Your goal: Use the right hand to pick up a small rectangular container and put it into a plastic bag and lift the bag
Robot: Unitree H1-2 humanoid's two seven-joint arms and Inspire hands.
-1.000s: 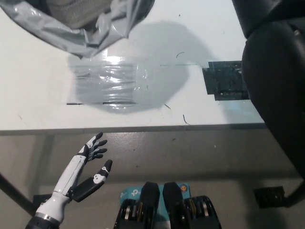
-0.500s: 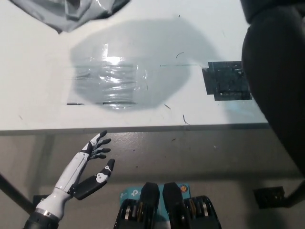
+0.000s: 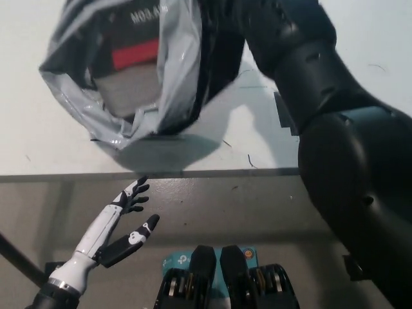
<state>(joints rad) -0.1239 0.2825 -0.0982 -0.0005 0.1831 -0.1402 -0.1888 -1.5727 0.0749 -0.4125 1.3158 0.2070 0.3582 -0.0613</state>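
Observation:
A grey plastic bag (image 3: 174, 84) hangs above the white table (image 3: 38, 145) at the upper left and throws a shadow under itself. Through its open mouth I see a small rectangular container (image 3: 129, 61) with a red band and a black label. My black right arm comes up from the bottom right. My right hand (image 3: 225, 32) is at the bag's right upper edge, shut on the bag, with its fingers out of view above the picture's top edge. My white left hand (image 3: 125, 222) rests open below the table's front edge at the lower left.
A dark square patch (image 3: 283, 112) on the table is mostly covered by my right arm. The table's front edge (image 3: 193, 174) runs across the middle, with grey floor below it. A dark table leg (image 3: 16, 257) shows at the lower left.
The bag, which had risen toward the top of the picture, now hangs large in the upper left. My right arm has swung in across the middle. The left hand has barely moved.

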